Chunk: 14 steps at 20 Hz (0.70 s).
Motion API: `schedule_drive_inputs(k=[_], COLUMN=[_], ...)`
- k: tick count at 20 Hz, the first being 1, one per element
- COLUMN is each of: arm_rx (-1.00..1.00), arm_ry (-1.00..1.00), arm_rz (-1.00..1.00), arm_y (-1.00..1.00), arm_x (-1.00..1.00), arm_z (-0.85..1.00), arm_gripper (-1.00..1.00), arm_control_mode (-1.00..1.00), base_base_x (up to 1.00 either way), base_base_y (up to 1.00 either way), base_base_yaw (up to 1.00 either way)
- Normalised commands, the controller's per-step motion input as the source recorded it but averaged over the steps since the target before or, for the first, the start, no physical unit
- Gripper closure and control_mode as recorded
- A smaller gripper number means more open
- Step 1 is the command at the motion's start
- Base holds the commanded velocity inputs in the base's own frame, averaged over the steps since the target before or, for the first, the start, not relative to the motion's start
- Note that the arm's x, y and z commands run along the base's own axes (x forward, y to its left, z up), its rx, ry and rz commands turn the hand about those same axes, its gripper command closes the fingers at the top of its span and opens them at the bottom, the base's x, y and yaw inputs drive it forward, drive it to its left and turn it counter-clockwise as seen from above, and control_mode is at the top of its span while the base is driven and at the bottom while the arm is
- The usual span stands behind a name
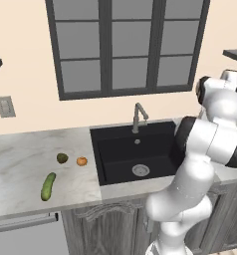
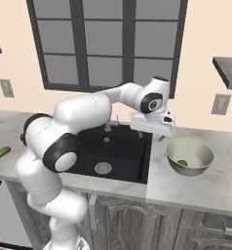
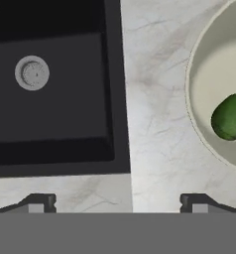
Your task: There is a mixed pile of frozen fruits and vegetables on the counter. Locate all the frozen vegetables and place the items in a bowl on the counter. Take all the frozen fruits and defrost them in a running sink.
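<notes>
The shiny dark green piece [image 2: 182, 163] lies in the pale bowl [image 2: 201, 169], right of the black sink [image 2: 123, 146]. My gripper [image 2: 161, 136] hovers open and empty above the counter strip between sink and bowl. In the hand view its fingertips [image 3: 40, 203] stand wide apart over the marbled counter [image 3: 149, 124], with the bowl rim [image 3: 192, 94] and the green piece [image 3: 230, 117] at the right. Left of the sink [image 1: 120, 149] the long cucumber [image 1: 48, 186], the olive-brown ball [image 1: 62, 158] and the orange ball [image 1: 81, 161] rest on the counter [image 1: 21, 164].
The grey gooseneck faucet [image 1: 139, 115] stands behind the basin, and the round drain [image 3: 31, 73] sits in its floor. A window fills the wall above. My own arm [image 1: 200, 164] rises in front of the sink's right side. A dark shelf [image 2: 227, 71] hangs at the far right.
</notes>
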Motion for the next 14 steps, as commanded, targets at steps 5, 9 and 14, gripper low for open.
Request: schedule_drive_inputs(k=[5, 9, 14], arm_rx=[0.02, 0.00, 0.00], arm_ry=[0.01, 0.03, 0.03], arm_rz=[0.00, 0.00, 0.00], arm_y=[0.62, 0.62, 0.62], arm_x=[0.00, 0.00, 0.00], arm_z=[-0.11, -0.16, -0.17], arm_gripper=[-1.00, -1.00, -1.00], arm_control_mode=[-1.00, -1.00, -1.00], base_base_x=[0.00, 0.00, 0.00], base_base_y=[0.00, 0.00, 0.00], base_base_yaw=[0.00, 0.00, 0.00])
